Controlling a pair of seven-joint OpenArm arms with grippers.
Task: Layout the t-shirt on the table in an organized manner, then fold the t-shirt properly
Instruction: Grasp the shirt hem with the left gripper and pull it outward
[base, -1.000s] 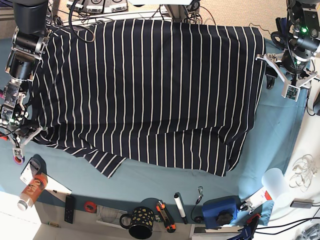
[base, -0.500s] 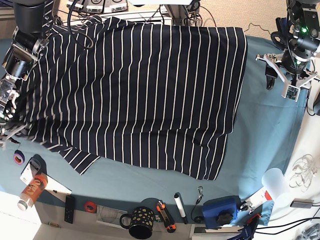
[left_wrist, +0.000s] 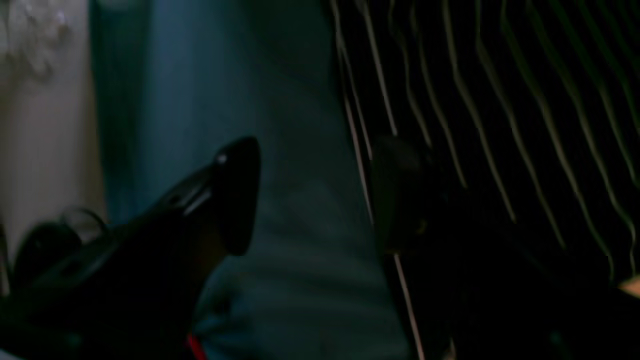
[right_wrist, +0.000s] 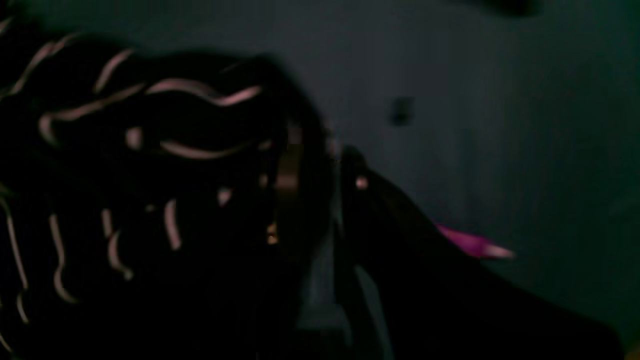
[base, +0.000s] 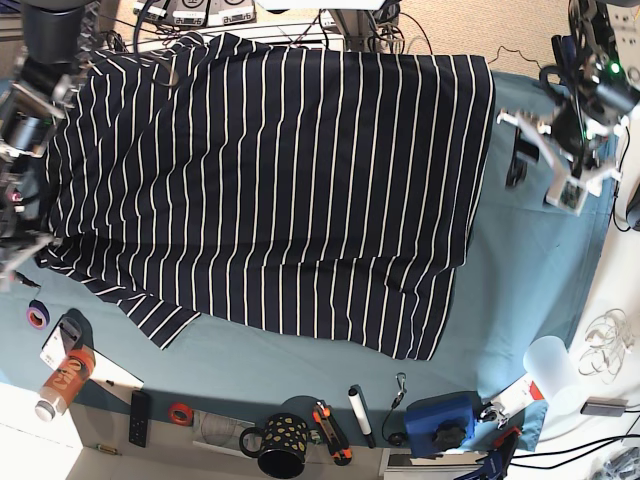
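A: Spreading is the step in hand. The t-shirt (base: 270, 180) lies open on the table (base: 530, 270), covering its upper-left and middle area in the base view, one face up, not yet folded.

B: Orientation?

A: Stripes run from the far edge toward the near edge. The straight edge at base-view right reads as the hem; a sleeve (base: 160, 318) juts toward the near edge at lower left, so the collar end probably sits at the left (collar itself not visible). Long axis: left to right across the table.

B: Gripper states?

A: Left gripper (base: 548, 155) hangs just beside the hem edge with jaws about half open and empty; its wrist view shows bare table between the tips, one tip over the fabric edge. Right gripper (right_wrist: 320, 165) sits at the bunched left edge (base: 40, 255). Its wrist view is too dark; I cannot tell whether it pinches cloth.

B: Next move?

A: In my judgement, flattening: the near-right corner (base: 425, 335) sags unevenly and the left edge is rumpled. Each arm needs a corner pinch, then an outward pull before any fold.
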